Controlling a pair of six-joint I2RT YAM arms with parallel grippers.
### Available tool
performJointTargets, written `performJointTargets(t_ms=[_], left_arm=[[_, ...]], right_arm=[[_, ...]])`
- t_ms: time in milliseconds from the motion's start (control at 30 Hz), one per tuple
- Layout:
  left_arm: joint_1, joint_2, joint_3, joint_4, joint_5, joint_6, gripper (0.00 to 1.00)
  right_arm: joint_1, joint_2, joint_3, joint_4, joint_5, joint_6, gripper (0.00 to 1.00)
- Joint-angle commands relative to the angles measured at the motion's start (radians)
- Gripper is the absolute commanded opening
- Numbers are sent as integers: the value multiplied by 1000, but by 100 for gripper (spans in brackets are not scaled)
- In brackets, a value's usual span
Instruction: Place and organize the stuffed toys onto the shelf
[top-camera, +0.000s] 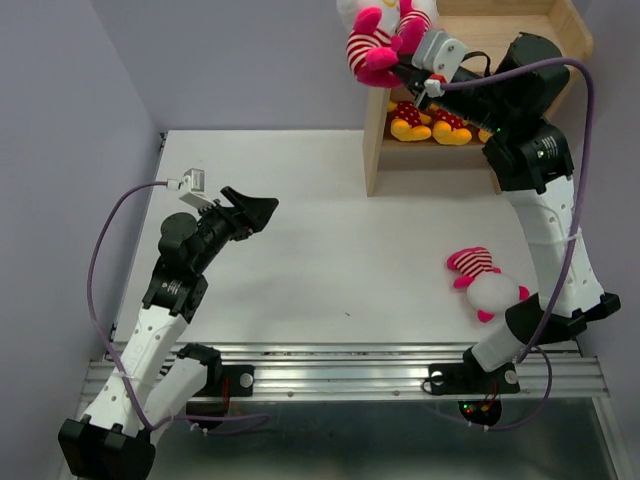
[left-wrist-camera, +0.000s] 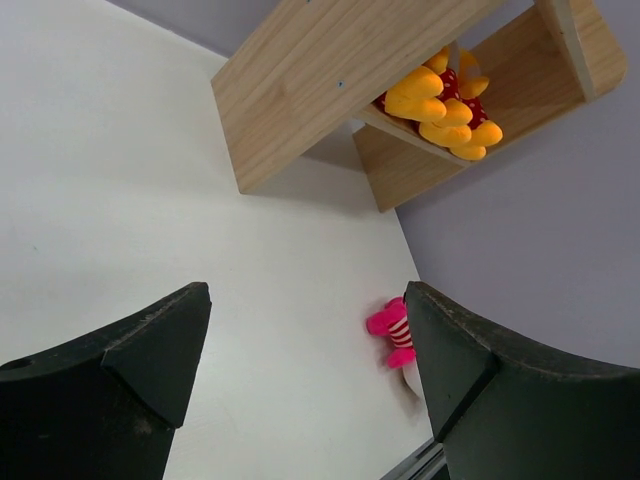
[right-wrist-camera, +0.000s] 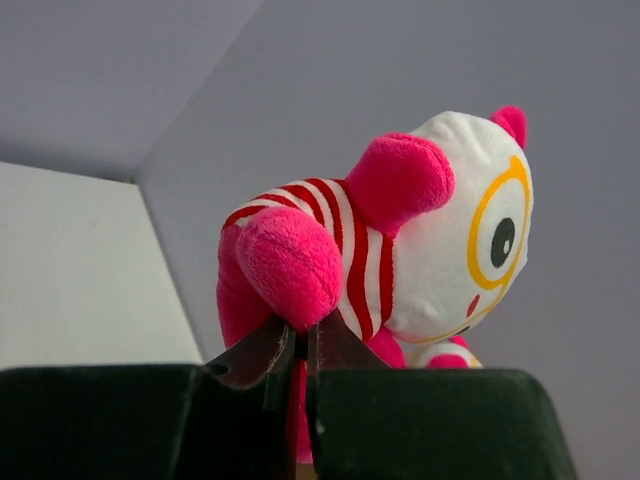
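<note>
shelf: light wood, standing at the far right corner of the table; its side panel faces the table's middle.
right gripper: raised at the left end of the shelf's top, jaws pinched tight on a pink limb of the held striped toy; the right wrist view shows the fingertips closed into the plush.
held striped toy, position: at the shelf's top left end, white head tilted; whether it touches the top board cannot be told.
yellow toys: clustered on the lower board of the shelf, orange feet pointing out over its front edge; count unclear.
loose striped toy: lying on the table near the right edge, closer to the near edge than the shelf, beside the right arm.
left gripper: over the left half of the table, well apart from the shelf, jaws spread wide with nothing between them.
</note>
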Motion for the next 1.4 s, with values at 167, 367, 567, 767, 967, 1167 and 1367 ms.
performJointTargets(t_ms=[167,367,567,767,967,1167,1367], left_arm=[[3,-18,-7,8,-17,48,90],[3,-26,-16,1,-23,50,90],[3,-17,-26,11,-17,50,90],[5,5,-29,30,-3,48,90],[3,17,-30,34,6,50,90],[5,3,-46,34,4,44,90],[3,-12,-79,54,9,22,90]], right_arm=[[-244,98,169,154,-9,40,1],[-411,146,212,239,-54,109,1],[-578,181,203,299,-185,149,1],[-678,198,110,294,-376,61,1],[-691,247,123,291,-485,53,1],[-691,307,159,287,-489,53,5],[-691,338,160,305,-488,63,9]])
